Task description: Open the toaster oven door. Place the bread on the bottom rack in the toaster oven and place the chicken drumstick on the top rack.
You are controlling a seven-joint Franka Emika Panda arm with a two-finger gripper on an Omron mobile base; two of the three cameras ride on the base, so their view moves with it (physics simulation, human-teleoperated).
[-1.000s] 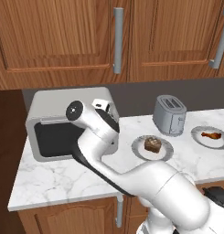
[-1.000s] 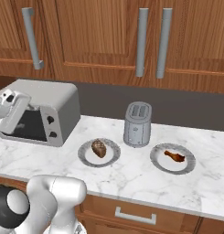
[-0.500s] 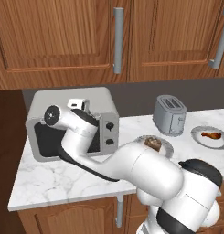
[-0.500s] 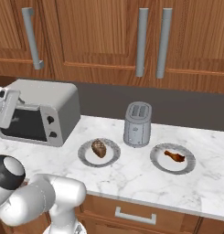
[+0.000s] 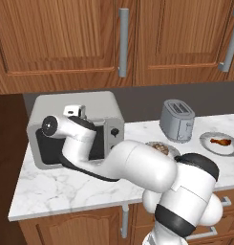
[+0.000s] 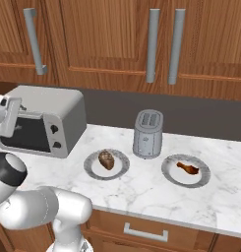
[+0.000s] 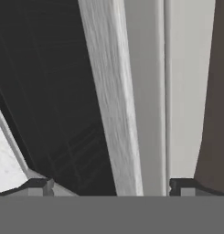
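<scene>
The toaster oven (image 5: 104, 103) (image 6: 53, 106) stands at the left of the counter. Its door (image 6: 24, 134) is closed. My gripper (image 7: 111, 185) is open at the door's upper edge; its white hand (image 6: 9, 117) shows at the oven's front. In the hand view the grey bar handle (image 7: 118, 114) runs between the two fingertips (image 7: 38, 185), untouched, with dark glass (image 7: 45, 91) beside it. Wire racks show faintly through the glass. The bread (image 6: 106, 160) lies on a plate. The chicken drumstick (image 6: 187, 168) (image 5: 221, 141) lies on another plate.
A grey two-slot toaster (image 6: 148, 133) (image 5: 177, 119) stands between the oven and the drumstick's plate (image 6: 168, 177). The bread's plate (image 6: 92, 170) sits right of the oven. Wooden cabinets with bar handles (image 6: 152, 44) hang above. My arm (image 5: 80, 143) covers much of the oven front.
My hand has swung left across the oven front to the top of the door, and the arm has followed. The jaws stayed open. Nothing on the counter moved.
</scene>
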